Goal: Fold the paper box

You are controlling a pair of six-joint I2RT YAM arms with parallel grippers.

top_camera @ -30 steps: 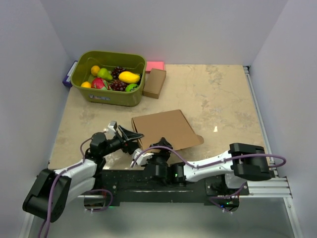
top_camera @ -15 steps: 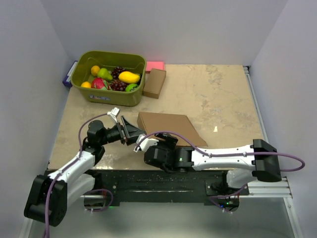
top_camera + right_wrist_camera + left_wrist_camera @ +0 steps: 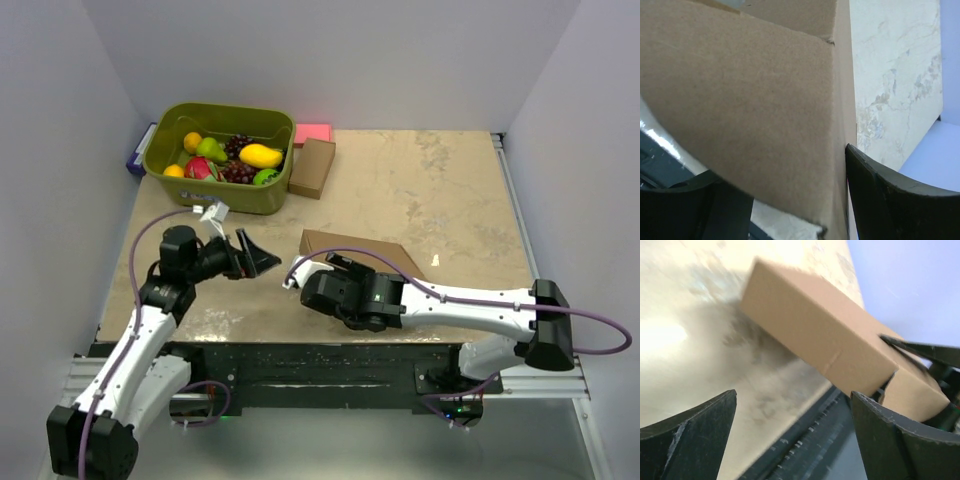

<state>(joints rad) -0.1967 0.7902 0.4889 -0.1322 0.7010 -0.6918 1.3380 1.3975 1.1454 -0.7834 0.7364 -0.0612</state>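
Observation:
The paper box is a plain brown folded cardboard shape, tipped up near the table's front middle. My right gripper is shut on its near left end. In the right wrist view the paper box fills the gap of the right gripper, with one finger pressed against its side. My left gripper stands open to the box's left, apart from it. In the left wrist view the paper box lies ahead of the left gripper, with nothing between its fingers.
A green bin of toy fruit stands at the back left. A small brown cardboard box and a pink block sit beside it. The black rail runs along the table's front edge.
The left gripper opened wide and drew back to the left, away from the box. The right arm carried the box rightward and farther onto the table, tipping it up.

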